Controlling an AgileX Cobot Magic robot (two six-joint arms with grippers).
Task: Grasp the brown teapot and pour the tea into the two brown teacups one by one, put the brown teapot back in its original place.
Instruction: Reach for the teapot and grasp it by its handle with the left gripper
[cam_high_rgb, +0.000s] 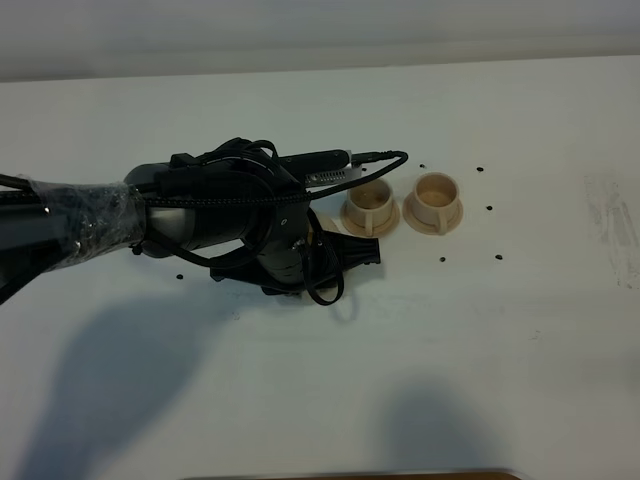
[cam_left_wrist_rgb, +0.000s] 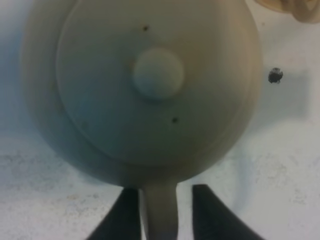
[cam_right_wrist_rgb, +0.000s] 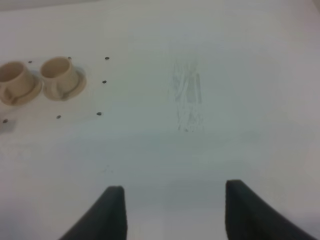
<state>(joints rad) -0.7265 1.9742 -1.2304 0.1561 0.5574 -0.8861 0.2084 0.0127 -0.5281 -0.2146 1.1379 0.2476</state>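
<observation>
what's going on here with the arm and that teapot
The left arm is down over the brown teapot, which sits on the table. Its jaws stand on either side of the loop handle, with a gap showing on one side, so the grip does not look closed yet. The two teacups wait side by side on their saucers nearby. The other arm's jaws stand wide open over the table, holding nothing.

light: bright, cool; shadows: broad, soft; left wrist view: blurred
</observation>
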